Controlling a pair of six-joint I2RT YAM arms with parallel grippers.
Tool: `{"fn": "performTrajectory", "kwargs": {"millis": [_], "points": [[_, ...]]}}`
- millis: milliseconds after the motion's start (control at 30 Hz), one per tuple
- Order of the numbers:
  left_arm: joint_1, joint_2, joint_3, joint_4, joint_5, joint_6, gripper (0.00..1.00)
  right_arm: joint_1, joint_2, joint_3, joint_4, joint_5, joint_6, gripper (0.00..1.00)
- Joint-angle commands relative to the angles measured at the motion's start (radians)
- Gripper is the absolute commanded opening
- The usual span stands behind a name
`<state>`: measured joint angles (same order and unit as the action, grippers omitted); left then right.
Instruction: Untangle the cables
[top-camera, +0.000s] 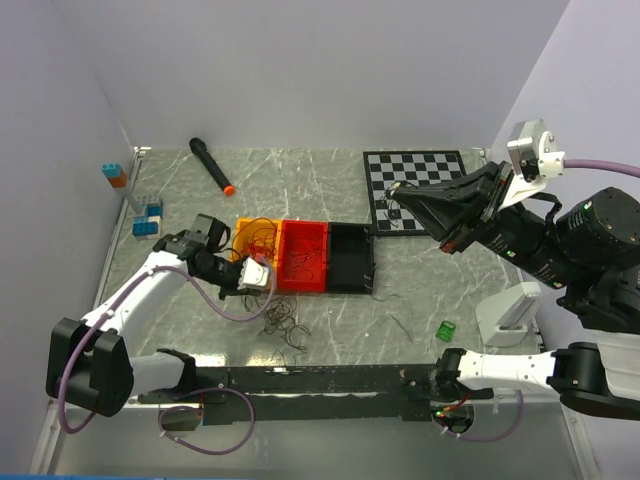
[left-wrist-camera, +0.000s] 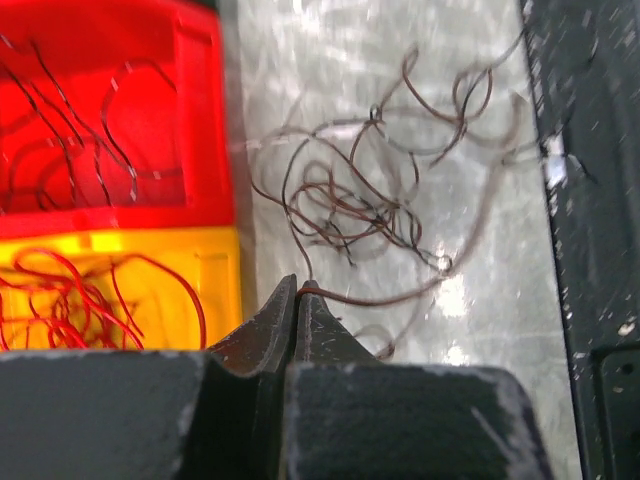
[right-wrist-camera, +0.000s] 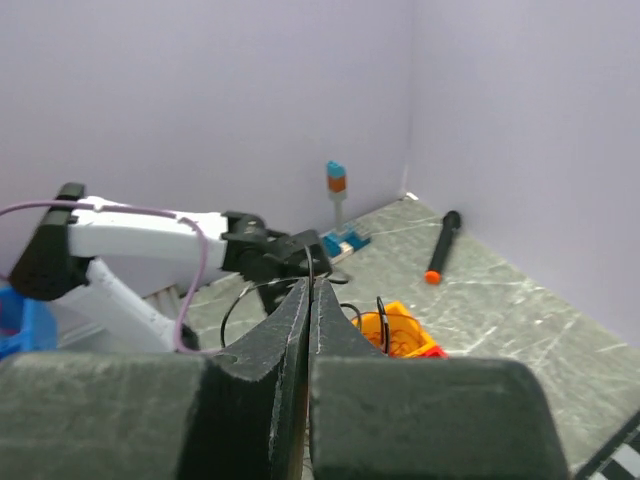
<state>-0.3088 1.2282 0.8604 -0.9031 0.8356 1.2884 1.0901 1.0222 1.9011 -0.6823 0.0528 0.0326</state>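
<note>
Found the left jaws pressed together, pinching the end of a dark brown cable (left-wrist-camera: 370, 296) right at their tips. Traced that cable along the table (left-wrist-camera: 330, 50) into a loose tangle (left-wrist-camera: 350, 200) of dark loops just beyond, beside the trays and not in them.

Judged the step in hand as drawing this one strand free. Best pulled slowly and low, away from the heap, and eased off at any sign of lifting the whole knot. Likely to need a second hold on the heap.

Noted red cables (left-wrist-camera: 70, 300) lying in the orange tray (left-wrist-camera: 215, 265) and dark strands (left-wrist-camera: 100, 140) in the red tray (left-wrist-camera: 205, 120) next to it, with a black tray (top-camera: 352, 262) ending the row.

Farther off, saw the right jaws shut and raised above the chessboard (top-camera: 420, 165), seemingly nipping a thin black strand (right-wrist-camera: 311, 265), though too fine to be sure.

Read no brand, label or writing anywhere.
</note>
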Motion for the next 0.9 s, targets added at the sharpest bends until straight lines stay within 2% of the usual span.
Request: {"fn": "performTrajectory", "kwargs": {"millis": [0,100,233,400,567,867], "points": [[-0.010,-0.039,-0.046,0.067,-0.105,0.005,0.01,-0.004,0.021,0.032,-0.025,0.059,-0.056,0.00],[-0.013,-0.055,-0.072,0.082,-0.138,-0.003,0.01,-0.004,0.018,0.044,-0.010,0.067,-0.065,0.00],[-0.013,-0.064,-0.038,0.066,-0.089,-0.037,0.01,-0.004,0.056,0.020,-0.011,0.088,-0.065,0.00],[-0.012,-0.079,0.052,0.007,0.005,-0.119,0.01,-0.032,0.116,-0.106,0.042,0.099,-0.045,0.00],[-0.012,-0.131,0.124,-0.101,0.080,-0.132,0.02,-0.070,0.179,-0.233,0.116,0.154,-0.056,0.00],[-0.012,-0.182,0.210,-0.186,0.125,-0.175,0.03,-0.117,0.429,-0.359,0.217,0.283,-0.169,0.00]]}}
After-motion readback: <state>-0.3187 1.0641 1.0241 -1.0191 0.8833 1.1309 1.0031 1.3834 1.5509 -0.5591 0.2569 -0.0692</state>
